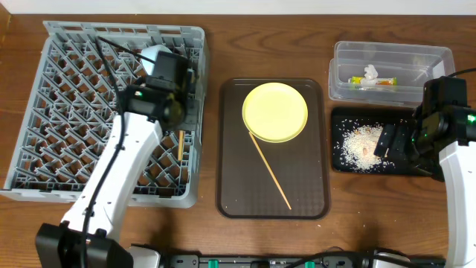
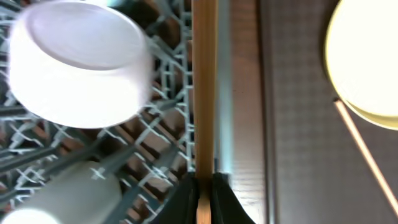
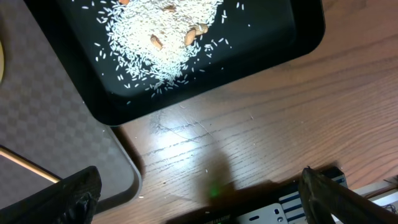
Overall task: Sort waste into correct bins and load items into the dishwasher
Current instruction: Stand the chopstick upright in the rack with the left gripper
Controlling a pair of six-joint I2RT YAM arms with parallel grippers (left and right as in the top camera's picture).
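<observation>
My left gripper [image 1: 181, 119] is shut on a wooden chopstick [image 2: 204, 106], held over the right edge of the grey dish rack [image 1: 67, 112]; its end shows in the overhead view [image 1: 179, 145]. A pale bowl [image 2: 81, 68] lies upside down in the rack, with another pale dish [image 2: 68, 193] nearer. The yellow plate [image 1: 274, 112] and a second chopstick [image 1: 269, 170] lie on the brown tray. My right gripper [image 3: 205, 199] is open and empty, above the black tray [image 1: 349, 165] of rice crumbs [image 3: 158, 37]. The clear tub [image 1: 390, 56] holds the wrapper [image 1: 381, 81] and white tissue [image 1: 370, 72].
The brown serving tray [image 1: 238, 186] sits between the rack and the bins; its corner shows in the right wrist view [image 3: 62, 137]. Bare wood table [image 3: 249, 124] lies in front of the black tray, up to the front rail.
</observation>
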